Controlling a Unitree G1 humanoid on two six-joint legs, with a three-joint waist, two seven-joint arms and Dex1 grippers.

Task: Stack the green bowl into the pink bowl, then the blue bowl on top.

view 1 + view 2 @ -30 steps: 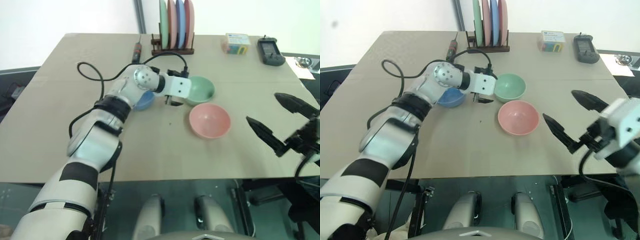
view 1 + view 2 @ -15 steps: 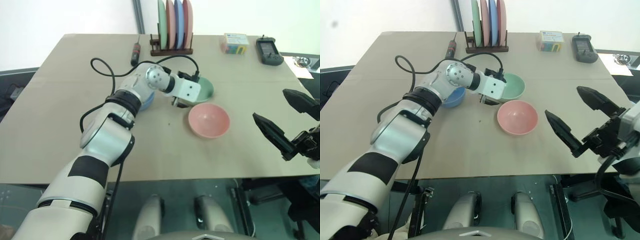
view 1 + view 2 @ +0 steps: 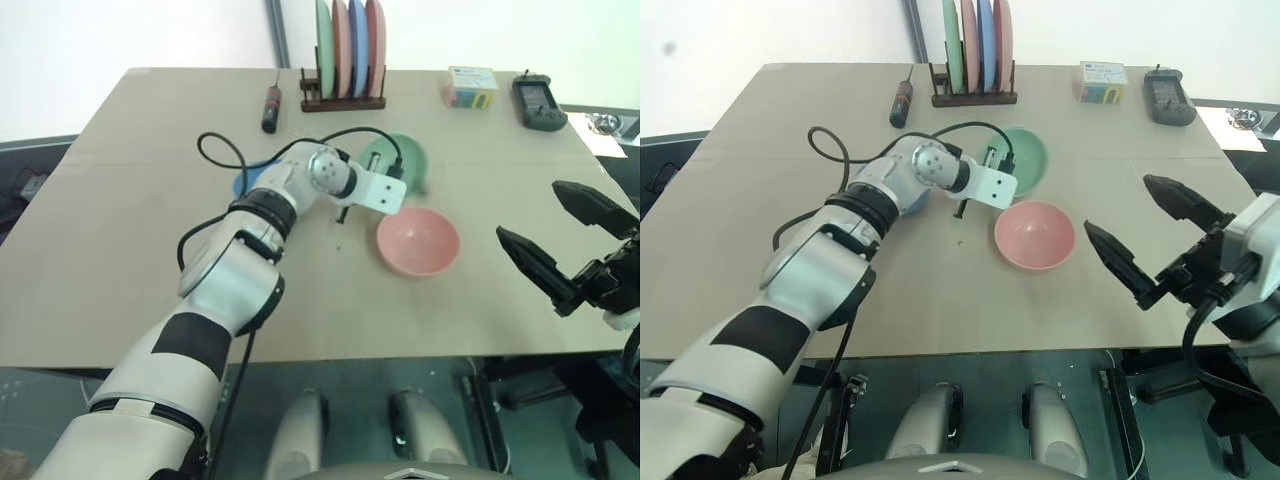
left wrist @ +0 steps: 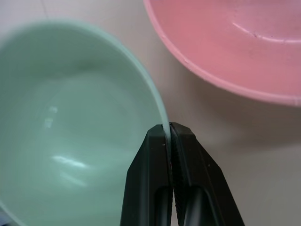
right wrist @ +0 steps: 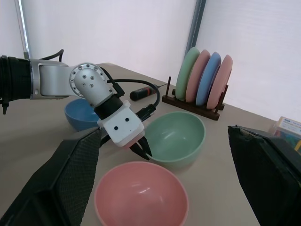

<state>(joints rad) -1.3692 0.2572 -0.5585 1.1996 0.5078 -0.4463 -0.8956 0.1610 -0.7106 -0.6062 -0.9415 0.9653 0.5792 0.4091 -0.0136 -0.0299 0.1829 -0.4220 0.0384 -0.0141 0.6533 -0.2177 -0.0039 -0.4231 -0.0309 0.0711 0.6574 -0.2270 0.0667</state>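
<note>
Your left end effector is clamped on the near rim of the green bowl, one black finger inside the wall, the other outside, w/ the thin rim pinched between them. The green bowl sits mid-surface, just far of the pink bowl, w/ a narrow strip of bare surface between the two. In the head views the bowl looks tipped toward the far side, near rim higher; whether it's off the surface can't be told.

The pink bowl stands upright and empty, nearer you and slightly right of the green one. The blue bowl is left of both, mostly hidden behind your left forearm in the head views, upright on the surface.

Your right end effector is held above the right part of the surface, fingers spread wide, nothing in them, well apart from all three bowls.

At the far edge: a wooden rack w/ plates standing on edge, green, pink, blue, pink. Left of it lies a dark screwdriver. Far right there's a small colourful box and a black handheld device beside it. A black cable loops from your left arm over the surface.
</note>
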